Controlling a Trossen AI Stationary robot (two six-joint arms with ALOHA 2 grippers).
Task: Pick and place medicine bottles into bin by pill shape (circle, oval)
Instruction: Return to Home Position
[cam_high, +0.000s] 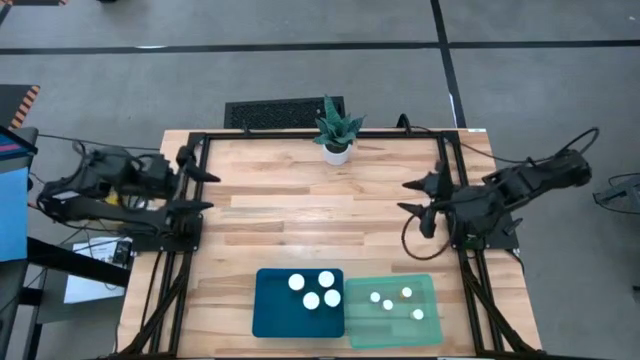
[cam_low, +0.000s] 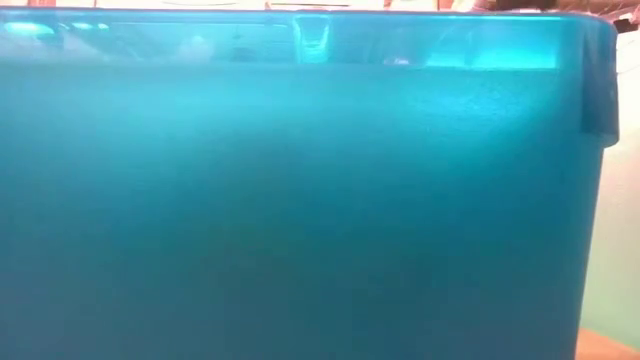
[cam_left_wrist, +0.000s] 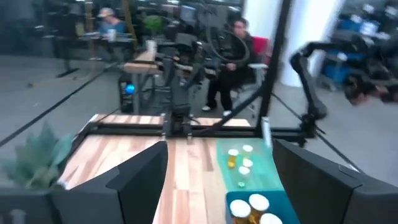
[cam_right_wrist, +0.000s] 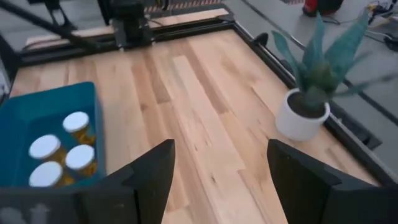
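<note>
Several wider white-capped amber bottles (cam_high: 315, 290) stand in the dark blue tray (cam_high: 270, 310) at the table's near edge; they also show in the right wrist view (cam_right_wrist: 62, 152). Several narrower bottles (cam_high: 395, 300) stand in the mint green tray (cam_high: 425, 330) right beside it, and show in the left wrist view (cam_left_wrist: 239, 162). My left gripper (cam_high: 203, 190) is open and empty at the table's left edge. My right gripper (cam_high: 412, 197) is open and empty at the right edge. Both are far from the trays.
A white pot with a green spiky plant (cam_high: 337, 130) stands at the far edge's middle. A black grille (cam_high: 280, 112) lies beyond the far edge. The blue tray's wall (cam_low: 300, 200) fills the low view. People sit in the room beyond (cam_left_wrist: 233, 56).
</note>
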